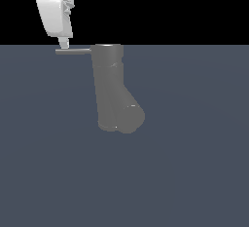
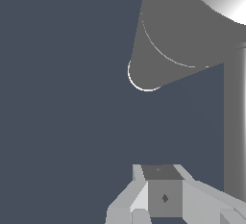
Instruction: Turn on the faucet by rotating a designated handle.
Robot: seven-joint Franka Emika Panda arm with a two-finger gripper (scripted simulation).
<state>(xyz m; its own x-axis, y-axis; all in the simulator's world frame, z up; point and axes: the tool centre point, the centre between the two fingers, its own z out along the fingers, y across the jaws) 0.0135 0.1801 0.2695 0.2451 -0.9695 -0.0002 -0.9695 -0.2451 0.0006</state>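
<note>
The faucet (image 1: 109,85) is a matte grey upright cylinder in the middle of the exterior view, with a fat angled spout (image 1: 129,116) low on the exterior view's right. Its handle (image 1: 73,51), a thin grey rod, sticks out from the top toward the exterior view's left. My white gripper (image 1: 63,45) hangs tilted above the rod's outer end, its tip at or just over the rod. The fingers look shut with nothing between them. In the wrist view the gripper (image 2: 163,182) sits beside the handle (image 2: 234,122), with the faucet (image 2: 178,35) beyond.
A flat dark blue-grey floor (image 1: 194,172) surrounds the faucet. The background behind it is black.
</note>
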